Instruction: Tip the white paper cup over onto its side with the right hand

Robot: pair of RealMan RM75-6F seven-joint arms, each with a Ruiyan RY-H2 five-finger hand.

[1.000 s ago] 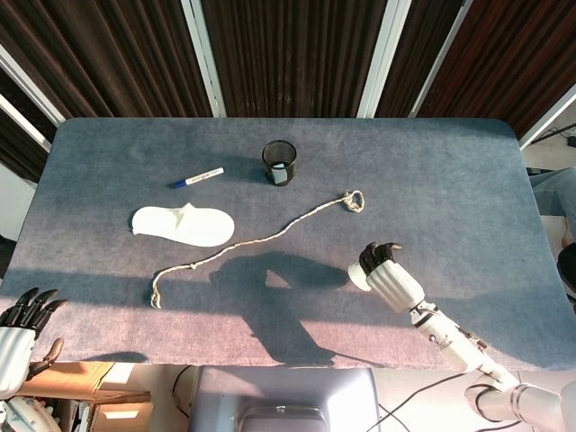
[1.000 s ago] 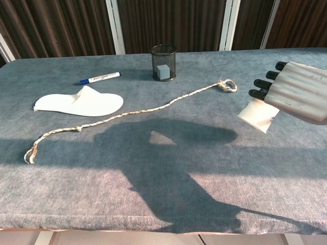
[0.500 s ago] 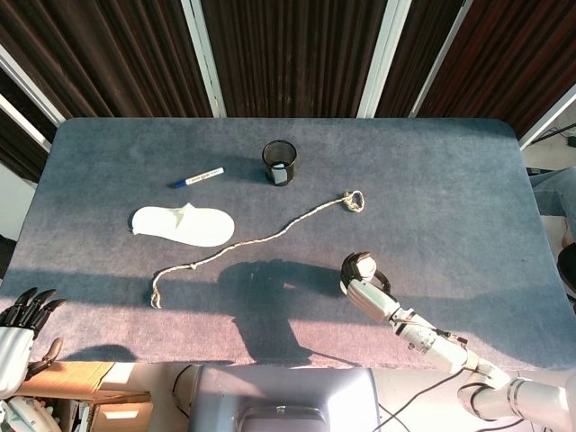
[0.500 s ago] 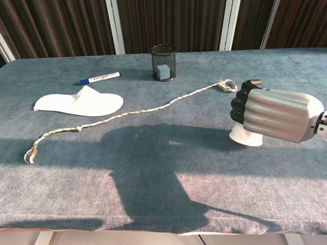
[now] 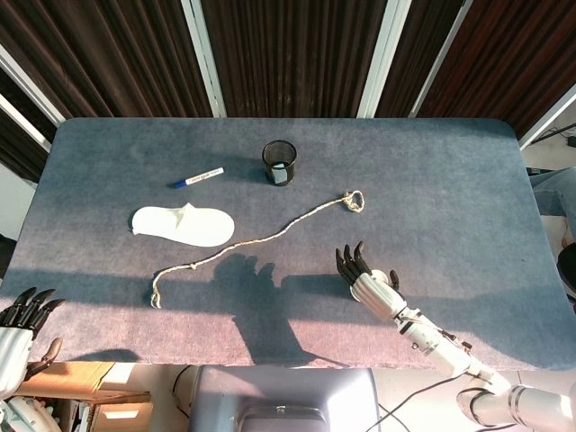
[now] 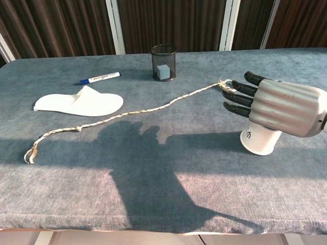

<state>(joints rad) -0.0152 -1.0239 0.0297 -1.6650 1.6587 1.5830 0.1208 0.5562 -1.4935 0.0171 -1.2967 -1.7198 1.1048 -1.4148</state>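
The white paper cup (image 6: pixel 259 142) stands on the blue-grey table (image 6: pixel 168 173) at the right, its wider end down as far as I can tell. My right hand (image 6: pixel 278 107) hovers right over its top with the fingers stretched out and spread toward the rope's loop, holding nothing. In the head view the right hand (image 5: pixel 367 281) covers the cup almost entirely. My left hand (image 5: pixel 22 317) hangs off the table's near-left corner, fingers apart and empty.
A long rope (image 5: pixel 261 236) runs diagonally across the middle, its loop (image 6: pixel 228 84) just beyond my right fingertips. A black mesh holder (image 6: pixel 163 62) stands at the back. A blue marker (image 5: pixel 198 177) and a white slipper (image 5: pixel 183 225) lie at the left.
My right hand set the tilted, lifted cup down on the table, then let go and spread its fingers above it. The left hand stayed put.
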